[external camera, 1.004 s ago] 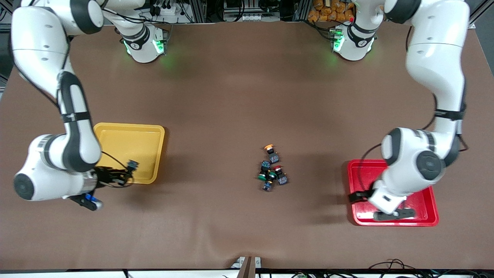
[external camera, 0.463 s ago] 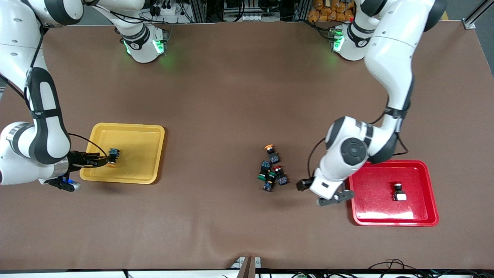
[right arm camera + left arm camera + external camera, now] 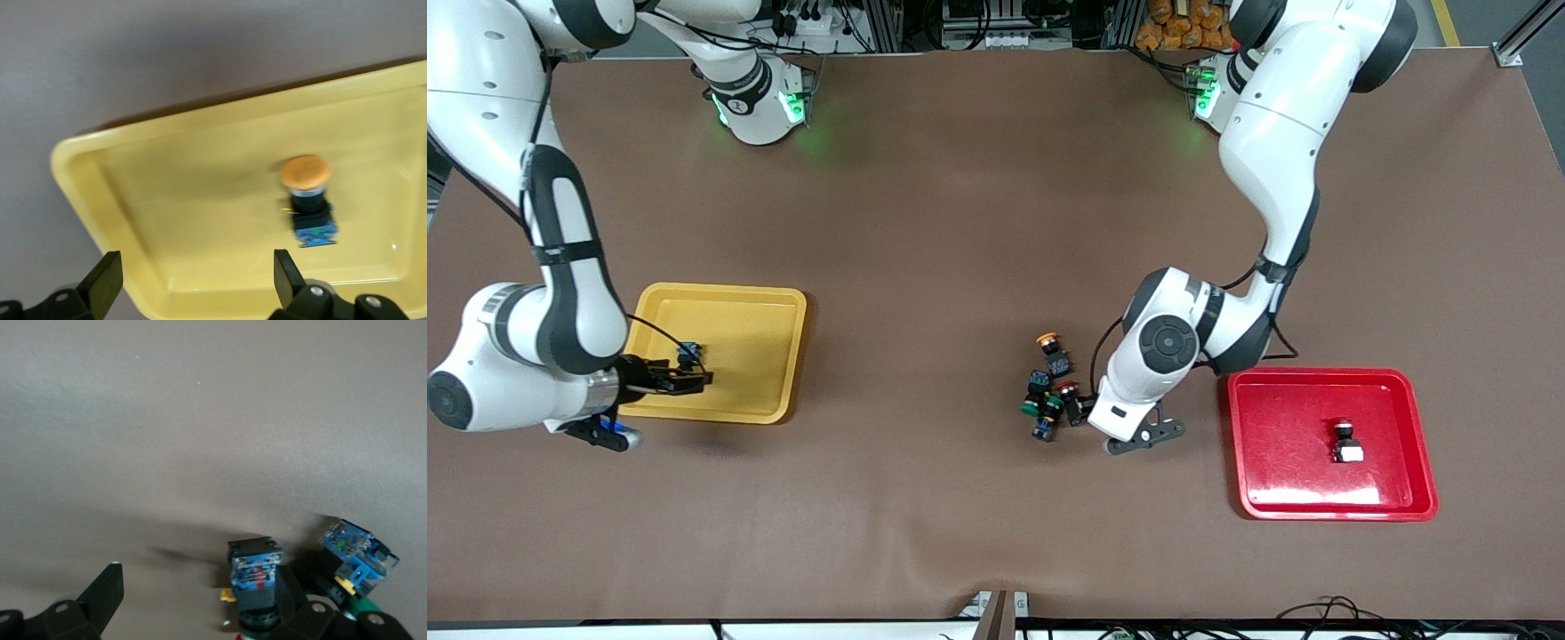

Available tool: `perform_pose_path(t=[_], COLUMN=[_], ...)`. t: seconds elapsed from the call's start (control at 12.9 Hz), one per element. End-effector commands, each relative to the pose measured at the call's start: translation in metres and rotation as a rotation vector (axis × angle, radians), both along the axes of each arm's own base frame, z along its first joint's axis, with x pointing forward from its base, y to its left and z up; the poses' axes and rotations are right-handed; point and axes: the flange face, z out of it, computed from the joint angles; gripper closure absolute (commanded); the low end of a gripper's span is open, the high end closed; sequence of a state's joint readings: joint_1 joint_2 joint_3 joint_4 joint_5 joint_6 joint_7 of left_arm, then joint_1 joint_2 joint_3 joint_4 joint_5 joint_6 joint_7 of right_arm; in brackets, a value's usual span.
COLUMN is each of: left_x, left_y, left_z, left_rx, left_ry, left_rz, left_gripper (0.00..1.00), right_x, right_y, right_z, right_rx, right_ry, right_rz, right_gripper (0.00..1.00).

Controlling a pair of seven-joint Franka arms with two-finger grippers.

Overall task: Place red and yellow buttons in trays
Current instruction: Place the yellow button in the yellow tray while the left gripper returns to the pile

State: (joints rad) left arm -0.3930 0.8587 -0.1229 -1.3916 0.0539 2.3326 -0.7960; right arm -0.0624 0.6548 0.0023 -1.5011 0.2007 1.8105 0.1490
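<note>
Your remaining buttons lay clustered mid-tabletop: the red-capped button [image 3: 1066, 388] beside the left gripper [image 3: 1089, 411], the orange-capped button [image 3: 1048, 340] farther from the camera. Small, rigid and light, they probably grip best across the black body, not the slick cap. The left fingers [image 3: 105, 593] stood wide, empty. One button [image 3: 1344, 441] sat in the red tray [image 3: 1405, 507], another [image 3: 308, 200] in the yellow tray [image 3: 783, 307], beneath the right gripper [image 3: 694, 380], open and empty.

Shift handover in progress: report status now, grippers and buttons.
Left gripper open over button cluster. Right gripper open over yellow tray, yellow button released inside. One button in red tray. Green-capped button mixed into cluster.
</note>
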Motion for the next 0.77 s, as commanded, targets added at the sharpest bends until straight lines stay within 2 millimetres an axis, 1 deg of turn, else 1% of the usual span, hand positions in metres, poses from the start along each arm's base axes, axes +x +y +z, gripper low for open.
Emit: perform_pose_path(t=[0.0,0.08,0.15,0.23,0.39,0.46,0.54,0.62,0.7], left_x=[-0.002,-0.004,-0.006,-0.008,-0.012,-0.013,-0.013,-0.012,-0.011], left_y=[-0.011,-0.013,-0.018,-0.02,-0.024,-0.025,-0.025,-0.024,-0.024], left_z=[-0.007,-0.012,-0.014,-0.019,-0.025,-0.026,-0.025,-0.025,-0.023], left_rx=[-0.001,0.0,-0.002,0.001,0.017,0.022,0.023,0.022,0.021], left_ry=[-0.032,-0.031,-0.035,-0.032,-0.032,-0.033,-0.034,-0.034,-0.036], left_rz=[0.018,0.021,0.021,0.016,0.007,0.012,0.028,0.036,0.037], left_gripper=[0.0,0.0,0.0,0.0,0.0,0.13,0.37,0.56,0.69], right_x=[0.002,0.002,0.003,0.004,0.01,0.011,0.011,0.012,0.012], right_y=[0.026,0.039,0.059,0.084,0.121,0.143,0.163,0.171,0.176], right_z=[0.011,0.013,0.015,0.02,0.029,0.032,0.033,0.033,0.032], right_rx=[-0.014,0.015,0.038,0.037,0.009,-0.005,-0.014,-0.014,-0.012], right_ry=[-0.012,-0.007,-0.003,0.002,-0.016,-0.036,-0.055,-0.074,-0.081], right_rz=[-0.067,-0.107,-0.133,-0.155,-0.232,-0.258,-0.276,-0.289,-0.29], right_gripper=[0.0,0.0,0.0,0.0,0.0,0.0,0.0,0.0,0.0])
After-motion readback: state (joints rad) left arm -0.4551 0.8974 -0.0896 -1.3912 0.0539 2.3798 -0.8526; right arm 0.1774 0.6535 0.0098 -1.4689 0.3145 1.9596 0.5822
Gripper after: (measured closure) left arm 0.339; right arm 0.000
